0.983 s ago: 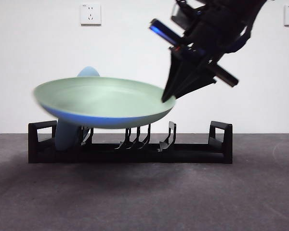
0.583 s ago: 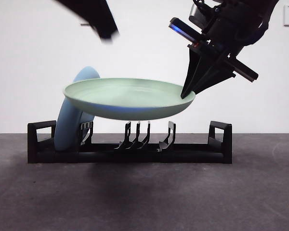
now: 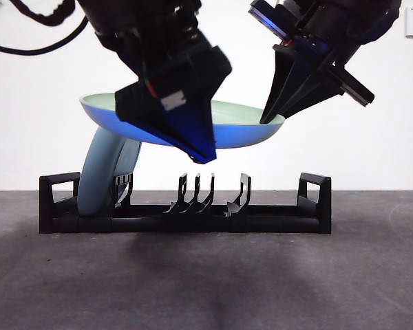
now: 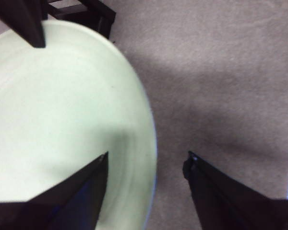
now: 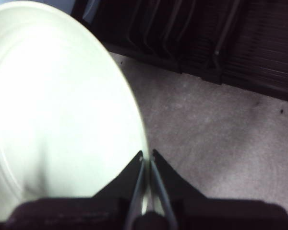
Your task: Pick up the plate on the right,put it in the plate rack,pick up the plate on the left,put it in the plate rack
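Note:
A pale green plate hangs roughly level above the black plate rack. My right gripper is shut on its rim, and the right wrist view shows the jaws pinched together on the plate's edge. My left gripper has come in from the upper left and stands open. One of its jaws is over the plate and the other is beyond the rim. A light blue plate leans upright in the rack's left end.
Several curved prongs stand free in the rack's middle, with a loop handle at its right end. The rack rests on a dark grey tabletop. A white wall with sockets lies behind.
The left arm has dropped in from the upper left and now straddles the green plate's rim. The right gripper has raised the plate a little and carried it to the right.

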Available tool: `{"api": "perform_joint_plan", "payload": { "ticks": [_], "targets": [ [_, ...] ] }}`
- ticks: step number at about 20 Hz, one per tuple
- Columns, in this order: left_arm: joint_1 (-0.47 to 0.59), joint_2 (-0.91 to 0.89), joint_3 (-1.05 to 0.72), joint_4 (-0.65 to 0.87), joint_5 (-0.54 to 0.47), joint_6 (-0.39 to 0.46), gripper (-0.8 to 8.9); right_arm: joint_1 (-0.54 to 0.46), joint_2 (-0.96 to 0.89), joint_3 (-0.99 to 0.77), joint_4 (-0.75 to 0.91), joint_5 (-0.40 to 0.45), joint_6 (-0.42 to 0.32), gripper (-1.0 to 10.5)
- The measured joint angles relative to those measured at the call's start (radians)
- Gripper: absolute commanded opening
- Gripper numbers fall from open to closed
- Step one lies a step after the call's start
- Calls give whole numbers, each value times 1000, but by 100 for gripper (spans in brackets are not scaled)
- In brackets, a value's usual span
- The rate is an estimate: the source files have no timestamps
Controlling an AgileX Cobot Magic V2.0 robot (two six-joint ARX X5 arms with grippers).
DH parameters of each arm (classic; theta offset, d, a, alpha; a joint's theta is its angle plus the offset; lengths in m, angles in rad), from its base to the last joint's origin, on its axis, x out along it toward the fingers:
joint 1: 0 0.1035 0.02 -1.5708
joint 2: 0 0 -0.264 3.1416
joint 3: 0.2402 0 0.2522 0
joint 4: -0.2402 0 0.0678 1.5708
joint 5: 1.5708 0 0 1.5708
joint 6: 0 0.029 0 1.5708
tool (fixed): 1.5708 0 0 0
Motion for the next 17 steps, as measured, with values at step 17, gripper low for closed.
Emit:
{"api": "perform_joint_plan", "payload": {
  "ticks": [17],
  "targets": [
    [14, 13, 0, 35, 84, 23, -9, -52, -161, 0, -50, 5, -30, 195]
  ]
}}
